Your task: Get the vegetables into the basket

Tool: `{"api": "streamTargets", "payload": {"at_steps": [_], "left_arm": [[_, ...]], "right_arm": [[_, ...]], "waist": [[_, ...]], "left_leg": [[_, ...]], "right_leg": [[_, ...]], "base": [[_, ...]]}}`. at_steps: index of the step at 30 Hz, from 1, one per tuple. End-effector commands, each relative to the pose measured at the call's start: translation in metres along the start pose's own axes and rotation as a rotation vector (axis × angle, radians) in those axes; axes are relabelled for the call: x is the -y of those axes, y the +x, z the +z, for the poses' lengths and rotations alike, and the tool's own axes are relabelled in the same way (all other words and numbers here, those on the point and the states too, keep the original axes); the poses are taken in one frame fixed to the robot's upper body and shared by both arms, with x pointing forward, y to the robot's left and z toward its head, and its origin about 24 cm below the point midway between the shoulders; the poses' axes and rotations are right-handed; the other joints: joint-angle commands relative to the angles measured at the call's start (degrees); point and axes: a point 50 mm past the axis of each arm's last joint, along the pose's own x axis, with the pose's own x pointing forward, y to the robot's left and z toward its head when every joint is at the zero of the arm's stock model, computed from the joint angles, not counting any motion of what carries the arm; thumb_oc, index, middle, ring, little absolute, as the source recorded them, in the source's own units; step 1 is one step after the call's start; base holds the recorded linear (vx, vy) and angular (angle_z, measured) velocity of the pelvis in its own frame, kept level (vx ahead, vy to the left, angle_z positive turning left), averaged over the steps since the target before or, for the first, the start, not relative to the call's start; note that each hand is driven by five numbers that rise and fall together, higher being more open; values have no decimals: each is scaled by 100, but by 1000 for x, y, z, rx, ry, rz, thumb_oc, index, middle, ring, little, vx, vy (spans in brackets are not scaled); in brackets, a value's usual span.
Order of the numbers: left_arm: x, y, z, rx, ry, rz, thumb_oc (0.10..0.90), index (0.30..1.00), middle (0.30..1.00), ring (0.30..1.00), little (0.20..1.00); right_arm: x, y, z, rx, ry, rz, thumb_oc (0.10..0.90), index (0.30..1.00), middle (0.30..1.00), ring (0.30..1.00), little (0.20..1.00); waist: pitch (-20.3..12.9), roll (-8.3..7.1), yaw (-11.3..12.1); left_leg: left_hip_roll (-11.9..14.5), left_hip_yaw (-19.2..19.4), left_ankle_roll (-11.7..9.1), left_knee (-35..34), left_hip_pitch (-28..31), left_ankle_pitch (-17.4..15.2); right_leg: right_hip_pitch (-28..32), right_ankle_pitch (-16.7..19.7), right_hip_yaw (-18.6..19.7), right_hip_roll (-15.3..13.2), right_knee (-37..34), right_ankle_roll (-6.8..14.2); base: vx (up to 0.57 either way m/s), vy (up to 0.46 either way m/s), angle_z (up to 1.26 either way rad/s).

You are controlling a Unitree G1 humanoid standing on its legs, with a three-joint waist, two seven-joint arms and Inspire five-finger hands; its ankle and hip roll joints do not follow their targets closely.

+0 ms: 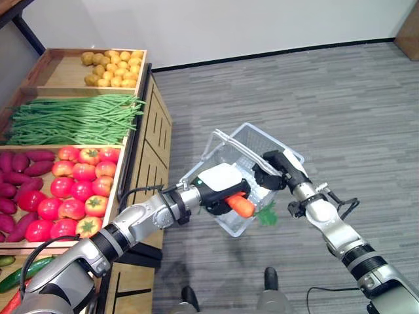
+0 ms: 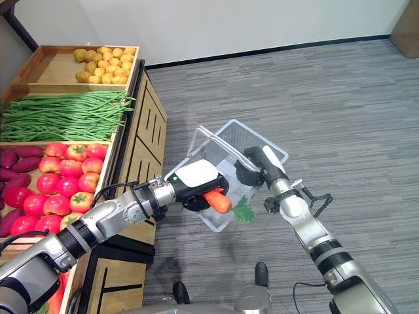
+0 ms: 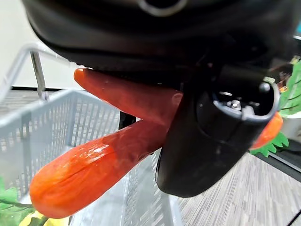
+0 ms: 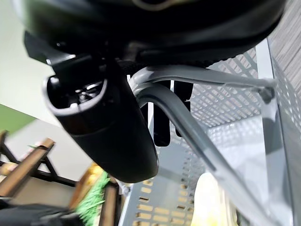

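My left hand (image 1: 219,186) is over the near side of the basket (image 1: 288,156), fingers and thumb curled round a carrot (image 1: 241,206). Left wrist view shows two orange carrots (image 3: 103,160) in that grip, crossing each other, tips pointing out past the thumb (image 3: 207,141) with the basket's mesh wall behind them. Carrot leaves (image 1: 267,214) hang green just to the right of that hand.

My right hand (image 1: 275,171) is at the basket's right side, fingers wrapped round its grey wire handle (image 4: 197,136). The basket hangs off the floor, tilted. The second handle (image 1: 219,140) stands up on the far side. Right wrist view: something pale yellow (image 4: 211,197) lies inside the basket; can't tell what it is.

Wooden stand (image 1: 154,131) to my left, bins from far to near:
- potatoes (image 1: 112,69), piled toward the right half of their bin
- green beans (image 1: 72,121), full bin
- tomatoes (image 1: 75,190), with purple sweet potatoes (image 1: 19,173) on their left in the same tray
- cucumber (image 1: 23,275) in the nearest bin, at the view's lower left corner
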Motion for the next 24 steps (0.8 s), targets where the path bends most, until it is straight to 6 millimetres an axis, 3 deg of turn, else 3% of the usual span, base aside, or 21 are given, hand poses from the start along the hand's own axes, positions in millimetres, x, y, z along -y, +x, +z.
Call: {"api": "streamTargets", "payload": {"at_steps": [1,9,15,16,17,18,19,24], "left_arm": [[-38,16,-10,-5,133,152,400,300,300,300,300],[-29,13,-37,-158,217,139,400,300,300,300,300],[-18,12,-46,-217,228,130,400,300,300,300,300],[-16,13,-46,-219,235,128,504,445,445,445,445],[-16,13,-46,-219,235,128,504,445,445,445,445],[-14,13,-47,-224,234,126,612,596,596,596,596],[-10,13,-48,-234,231,126,900,1000,1000,1000,1000],[-4,17,-44,-237,207,130,900,1000,1000,1000,1000]], "right_arm": [[17,11,93,482,145,-21,400,300,300,300,300],[-4,-5,98,514,241,136,400,300,300,300,300],[-9,-12,101,535,267,184,400,300,300,300,300],[-9,-13,102,537,271,190,400,300,300,300,300],[-9,-13,102,537,271,190,400,300,300,300,300],[-10,-13,102,539,273,197,400,300,300,300,300],[-11,-14,103,544,285,203,400,300,300,300,300],[-12,-14,105,552,303,196,400,300,300,300,300]], "waist": [[-448,-297,48],[-445,-320,-47],[-447,-328,-96],[-442,-335,-100],[-442,-335,-98],[-436,-339,-101],[-429,-353,-107],[-409,-357,-114]], "left_leg": [[14,-245,-110,8,155,-329],[25,-145,-124,8,179,-331],[43,-96,-129,8,174,-331],[43,-90,-130,8,173,-329],[43,-89,-130,8,173,-329],[45,-81,-132,8,172,-328],[48,-70,-132,8,169,-328],[51,-56,-131,8,156,-320]], "right_leg": [[379,-561,-328,106,2,326],[328,-544,-251,129,2,323],[283,-540,-209,141,2,321],[272,-536,-192,148,2,319],[271,-536,-191,148,2,318],[265,-531,-185,149,2,317],[253,-526,-170,155,2,314],[229,-520,-141,163,2,307]], "base": [[4,-11,-6],[3,-4,-7],[0,-1,-1],[3,-7,-3],[1,-7,-5],[1,-13,-8],[0,-14,-7],[2,-7,-4]]}}
